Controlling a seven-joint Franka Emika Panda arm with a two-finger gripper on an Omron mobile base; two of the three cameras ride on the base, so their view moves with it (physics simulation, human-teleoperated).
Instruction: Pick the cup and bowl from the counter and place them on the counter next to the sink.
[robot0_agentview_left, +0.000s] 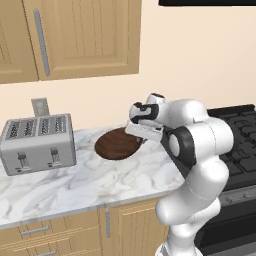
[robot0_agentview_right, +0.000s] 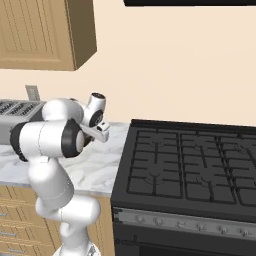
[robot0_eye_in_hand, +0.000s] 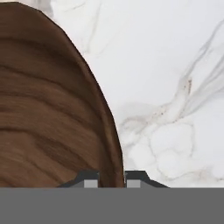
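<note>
The wide dark brown bowl (robot0_agentview_left: 117, 144) sits on the white marble counter (robot0_agentview_left: 75, 185), to the right of a toaster. My gripper (robot0_agentview_left: 142, 139) reaches down onto the bowl's right rim. In the hand view the bowl (robot0_eye_in_hand: 43, 109) takes up the left half, and its rim runs down between the two fingertips of my gripper (robot0_eye_in_hand: 112, 180), which stand close on either side of it, shut on the rim. Marble counter (robot0_eye_in_hand: 175, 65) shows to the right of the rim. The cup and the sink are out of view.
A silver four-slot toaster (robot0_agentview_left: 37, 142) stands at the counter's left. The black stove top (robot0_agentview_right: 190, 165) adjoins the counter on the right. Wooden wall cabinets (robot0_agentview_left: 75, 35) hang above, and a wall outlet (robot0_agentview_left: 40, 106) sits behind the toaster.
</note>
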